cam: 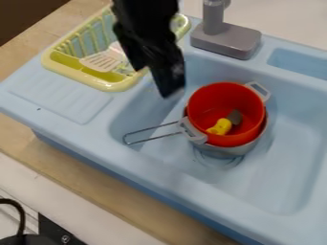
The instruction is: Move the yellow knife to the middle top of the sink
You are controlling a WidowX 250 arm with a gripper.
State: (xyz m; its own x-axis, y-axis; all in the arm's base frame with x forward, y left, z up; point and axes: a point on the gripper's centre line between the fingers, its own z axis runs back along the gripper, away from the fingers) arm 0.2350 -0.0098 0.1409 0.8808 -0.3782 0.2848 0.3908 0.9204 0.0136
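While the black gripper [170, 92] hung in the upper middle of the view, its jaw state impossible to tell, the yellow-handled knife [220, 126] lay near-right of it, inside the red pot [220, 98].

toy kitchen. moulded light blue sink [137, 155] with stubby grey tap [226, 42]; yellow dish rack [101, 85] at its corner, white spatula [101, 61] inside; red pot [214, 98] nested in a metal pan [223, 152]. wood-look counter [121, 191] beneath. robot arm [150, 36] overhead, black cable [23, 217] at lower left: probably a lab, though little of the room shows.
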